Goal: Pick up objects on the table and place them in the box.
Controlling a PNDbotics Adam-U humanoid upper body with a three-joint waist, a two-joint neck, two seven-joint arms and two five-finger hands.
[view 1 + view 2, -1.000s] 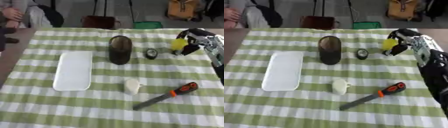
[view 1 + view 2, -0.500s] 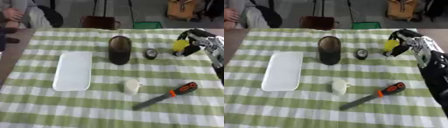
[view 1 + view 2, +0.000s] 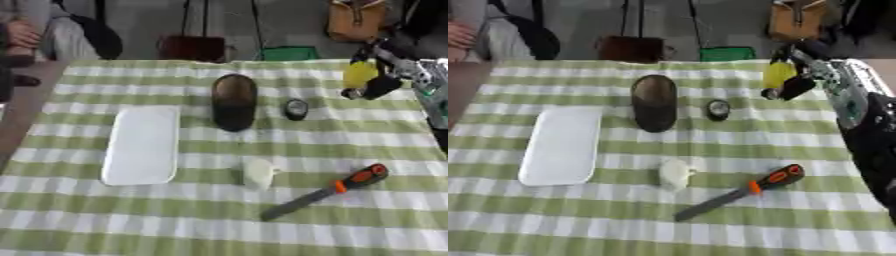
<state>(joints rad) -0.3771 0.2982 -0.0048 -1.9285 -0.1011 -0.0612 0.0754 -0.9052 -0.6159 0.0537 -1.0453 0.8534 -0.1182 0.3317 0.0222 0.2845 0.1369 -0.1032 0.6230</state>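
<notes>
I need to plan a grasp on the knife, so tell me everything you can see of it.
The knife lies flat on the green-and-white checked cloth, near the front right. It has a black handle with orange markings and a dark, dull grey blade. It lies diagonally: the handle points up and to the right, the blade tip down and to the left, toward the near edge. Nothing touches it; the small white object sits apart to its left.

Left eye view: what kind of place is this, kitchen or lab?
Probably a lab or demo room, not a kitchen: a checked tablecloth holding loose test items, tripod legs behind it, and a yellow object in the right robot hand.
</notes>
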